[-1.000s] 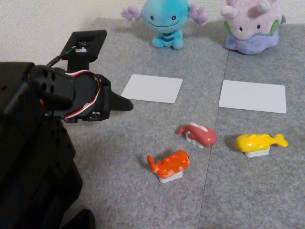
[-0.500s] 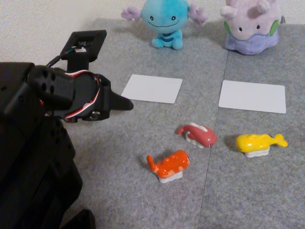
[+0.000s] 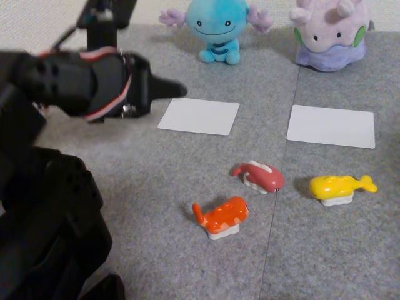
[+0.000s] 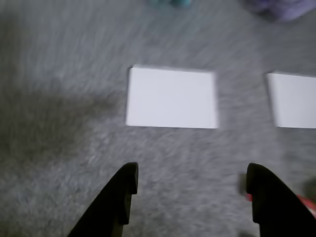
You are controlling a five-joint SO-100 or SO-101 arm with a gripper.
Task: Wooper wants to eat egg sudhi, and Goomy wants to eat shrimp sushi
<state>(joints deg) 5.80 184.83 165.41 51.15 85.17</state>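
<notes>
Fixed view: Wooper point(image 3: 217, 28) and Goomy point(image 3: 329, 32) are set behind two cards point(image 3: 199, 116); shrimp sushi point(image 3: 220, 217) lies left of egg sudhi point(image 3: 340, 187).

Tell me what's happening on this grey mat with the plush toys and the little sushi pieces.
A robot arm's tool hangs open and empty above the mat, near the white card in front of Wooper. Nothing is picked up yet. The egg sudhi, shrimp sushi and a pink-red sushi lie on the mat, off both cards. Goomy sits behind the other white card.
</notes>
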